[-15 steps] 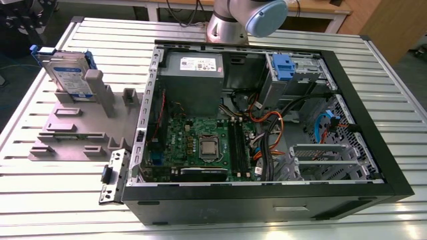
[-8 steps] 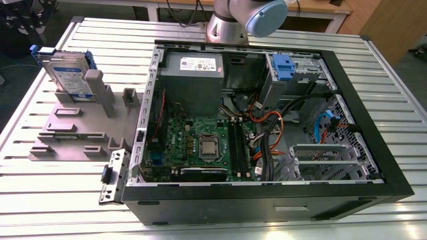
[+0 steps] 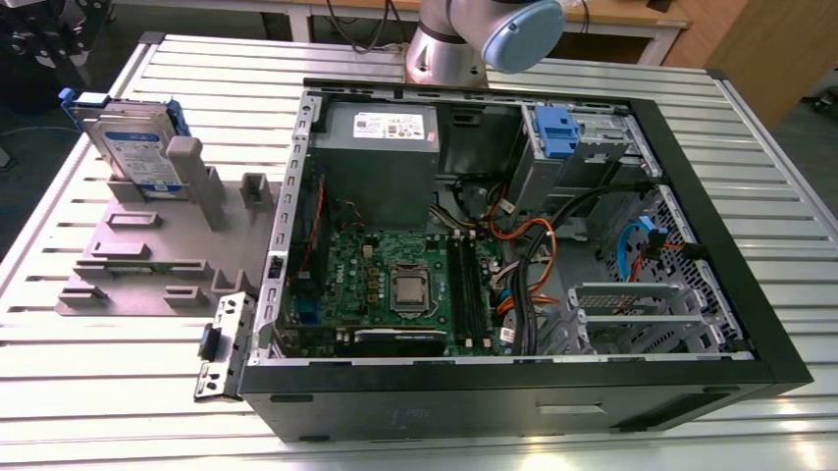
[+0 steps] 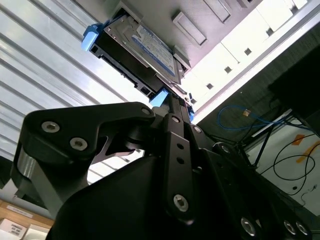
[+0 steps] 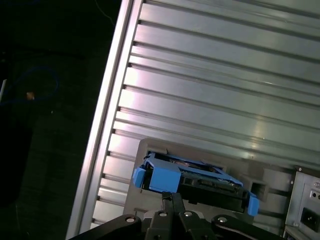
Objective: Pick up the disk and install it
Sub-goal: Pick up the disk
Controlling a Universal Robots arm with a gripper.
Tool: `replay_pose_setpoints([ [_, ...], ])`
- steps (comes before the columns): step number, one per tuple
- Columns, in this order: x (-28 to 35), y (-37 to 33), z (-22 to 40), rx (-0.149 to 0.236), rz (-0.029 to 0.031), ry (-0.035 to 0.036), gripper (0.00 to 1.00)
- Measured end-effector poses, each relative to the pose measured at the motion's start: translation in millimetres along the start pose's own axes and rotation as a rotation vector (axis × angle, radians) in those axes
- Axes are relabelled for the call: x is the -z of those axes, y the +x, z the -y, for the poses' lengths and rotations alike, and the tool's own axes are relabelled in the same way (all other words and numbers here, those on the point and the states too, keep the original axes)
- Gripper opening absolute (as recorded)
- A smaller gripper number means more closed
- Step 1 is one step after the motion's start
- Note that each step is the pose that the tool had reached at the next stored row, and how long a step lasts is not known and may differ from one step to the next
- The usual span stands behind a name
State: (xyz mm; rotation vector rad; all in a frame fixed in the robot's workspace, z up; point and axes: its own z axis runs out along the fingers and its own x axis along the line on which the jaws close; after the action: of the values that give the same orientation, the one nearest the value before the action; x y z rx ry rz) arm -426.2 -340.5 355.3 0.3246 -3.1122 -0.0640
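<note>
1. While looking along the wrist in the first wrist view, see end effector (image 5: 172, 199) nearest: fingers pressed together, narrow, nothing clamped between them.
2. Just beyond the tips, find the disk (image 5: 195, 177) end-on, blue rail tabs at both corners. Cannot tell contact from this angle.
3. In the second wrist view, read same black linkage up close, then the disk's label face and dark connector edge past it, seated in grey fixture (image 4: 160, 12).
4. Behind all that, note slatted aluminium worktop (image 5: 225, 75) carrying the fixture.
5. From the exterior view, start at near edge: black wall of open PC case (image 3: 458, 402), lying on its side on the worktop.
6. Next in: green motherboard (image 3: 392, 275), orange and black cables (image 3: 521, 240) toward the exterior view's right.
7. Deeper in the case: grey power-supply box (image 3: 380, 147) with white sticker; blue bracket (image 3: 556, 132) in metal drive cage (image 3: 609, 132) near it, toward the exterior view's right.
8. Outside the case, on the exterior view's left: fixture just beside the case wall; disk stood on edge at its far end, slightly tilted, label showing, well apart from the drive cage. Not installed.
9. Farthest back: arm (image 3: 478, 39), blue-capped joint, behind the case.
</note>
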Motion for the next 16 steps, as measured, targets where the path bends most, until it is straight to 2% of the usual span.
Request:
replay_pose_setpoints([
  [5,0.0,0.0,0.0,0.035,-0.0016,0.0003,0.11],
  [16,0.0,0.0,0.0,0.172,-0.0073,0.0013,0.11],
])
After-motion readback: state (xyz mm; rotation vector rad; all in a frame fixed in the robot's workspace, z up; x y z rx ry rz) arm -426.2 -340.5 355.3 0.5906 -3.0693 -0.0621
